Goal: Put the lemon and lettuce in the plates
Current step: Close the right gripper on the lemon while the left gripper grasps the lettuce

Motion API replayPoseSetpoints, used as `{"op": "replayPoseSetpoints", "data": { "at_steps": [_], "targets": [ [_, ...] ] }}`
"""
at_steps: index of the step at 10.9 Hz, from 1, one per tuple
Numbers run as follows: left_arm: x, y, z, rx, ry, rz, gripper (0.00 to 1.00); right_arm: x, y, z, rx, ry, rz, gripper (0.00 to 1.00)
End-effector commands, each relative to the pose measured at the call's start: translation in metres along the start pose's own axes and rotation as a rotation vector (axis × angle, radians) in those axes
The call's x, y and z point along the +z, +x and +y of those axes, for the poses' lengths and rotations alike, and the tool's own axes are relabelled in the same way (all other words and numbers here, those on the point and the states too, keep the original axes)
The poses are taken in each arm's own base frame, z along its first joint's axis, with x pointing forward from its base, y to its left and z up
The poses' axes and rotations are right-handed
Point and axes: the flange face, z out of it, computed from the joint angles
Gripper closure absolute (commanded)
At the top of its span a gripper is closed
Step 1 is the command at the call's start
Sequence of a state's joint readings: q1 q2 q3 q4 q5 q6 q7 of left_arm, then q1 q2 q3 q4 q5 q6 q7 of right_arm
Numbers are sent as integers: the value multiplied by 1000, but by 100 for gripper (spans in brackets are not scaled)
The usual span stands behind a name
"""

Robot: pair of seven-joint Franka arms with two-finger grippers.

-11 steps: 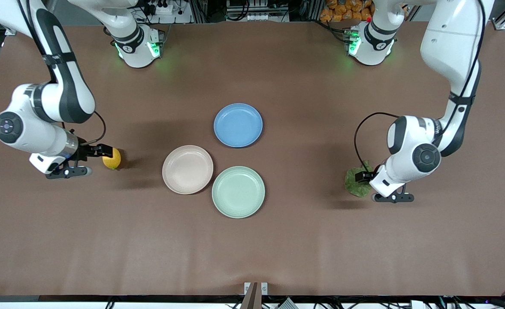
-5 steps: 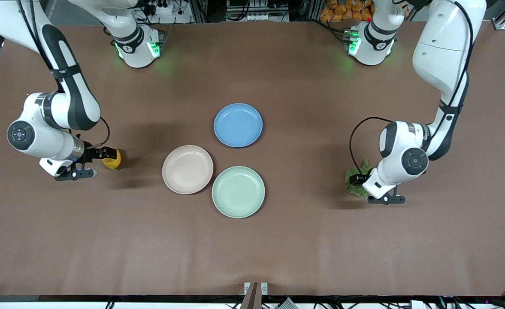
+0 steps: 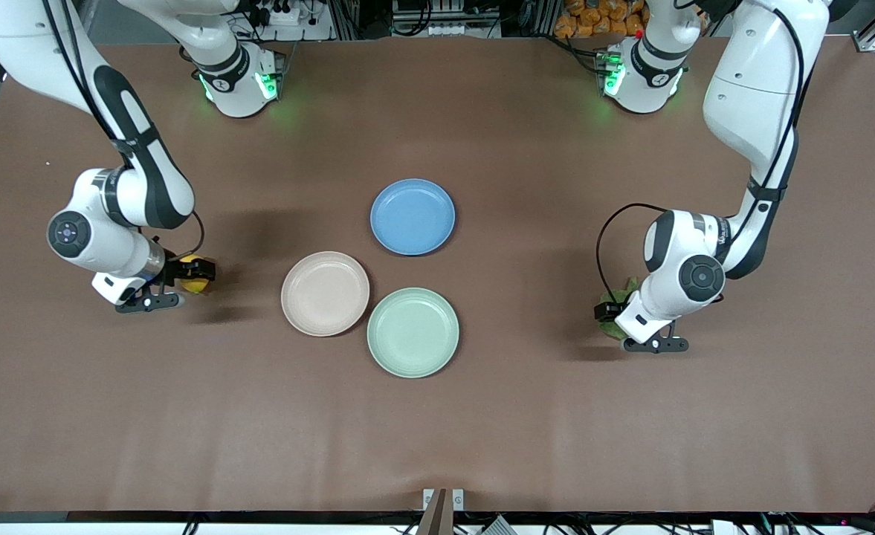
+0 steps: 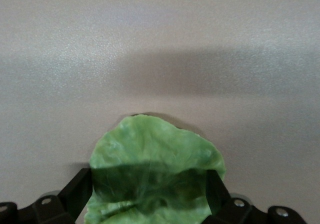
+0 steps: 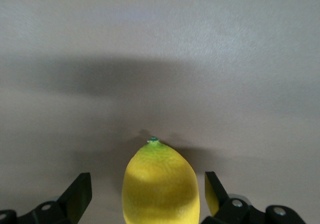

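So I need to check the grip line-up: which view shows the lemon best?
The right wrist view: the lemon sits centred between the right hand's open fingers. The front view shows only a yellow sliver under the hand; the left wrist view shows none.

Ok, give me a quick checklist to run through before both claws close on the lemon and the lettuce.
1. Right claw open, lemon between its fingers: ok.
2. Gaps show on both sides of the lemon: ok.
3. Left claw open, straddling the lettuce: ok.
4. Lettuce fills the span, fingers at its edges: cannot tell if it is touched.
5. Beige-pink plate holds nothing: ok.
6. Mint green plate holds nothing: ok.
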State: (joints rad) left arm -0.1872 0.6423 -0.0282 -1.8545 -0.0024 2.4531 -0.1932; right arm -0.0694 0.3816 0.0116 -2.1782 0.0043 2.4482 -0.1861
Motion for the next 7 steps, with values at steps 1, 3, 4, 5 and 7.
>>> {"op": "replayPoseSetpoints", "data": {
  "at_steps": [1, 3, 4, 5, 7],
  "targets": [
    [0, 4, 1, -8, -1, 16, 29, 17, -6, 18, -13, 18, -16, 0],
    [-2, 5, 0, 14, 6, 19, 62, 18, -8, 27, -32, 21, -17, 0],
    [-3, 6, 0, 33, 19, 25, 73, 17, -8, 26, -44, 20, -15, 17],
    [-4, 7, 0, 54, 37, 28, 80, 18, -9, 25, -46, 23, -27, 62],
    [-5, 9, -3, 61, 41, 30, 100, 17, -9, 22, -49, 25, -33, 91]
  ]
}}
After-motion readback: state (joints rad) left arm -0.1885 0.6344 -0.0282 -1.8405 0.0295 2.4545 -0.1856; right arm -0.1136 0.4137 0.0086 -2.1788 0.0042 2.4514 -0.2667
